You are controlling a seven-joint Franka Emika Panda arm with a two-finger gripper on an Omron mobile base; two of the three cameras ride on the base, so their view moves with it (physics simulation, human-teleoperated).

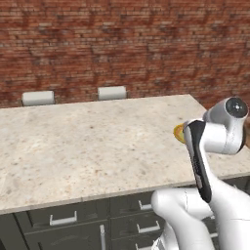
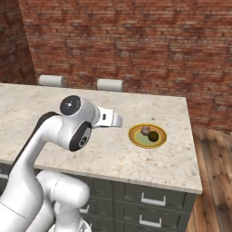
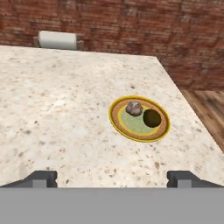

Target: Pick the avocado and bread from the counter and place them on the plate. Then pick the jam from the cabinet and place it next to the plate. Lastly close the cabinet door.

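The round yellow plate (image 3: 116, 121) lies on the beige counter (image 3: 61, 113) near its right end. On it sit the grey-brown lumpy bread (image 3: 134, 108) and, just right of it, the dark avocado (image 3: 152, 118). My gripper (image 3: 113, 178) hangs open and empty above the counter, short of the plate, fingertips wide apart. From the right base view the plate (image 2: 132, 135) holds the bread (image 2: 145, 130) and avocado (image 2: 154, 136), with my hand to their left. A sliver of the plate (image 1: 178, 133) peeks out behind my arm. The jam, the cabinet and the cabinet door are out of view.
Two pale grey seat backs (image 2: 51, 80) (image 2: 109, 84) stand at the counter's far edge before a brick wall (image 2: 136, 41). Dark drawers (image 2: 149, 199) with silver handles run under the counter. Wooden floor (image 2: 215, 163) lies past its right end.
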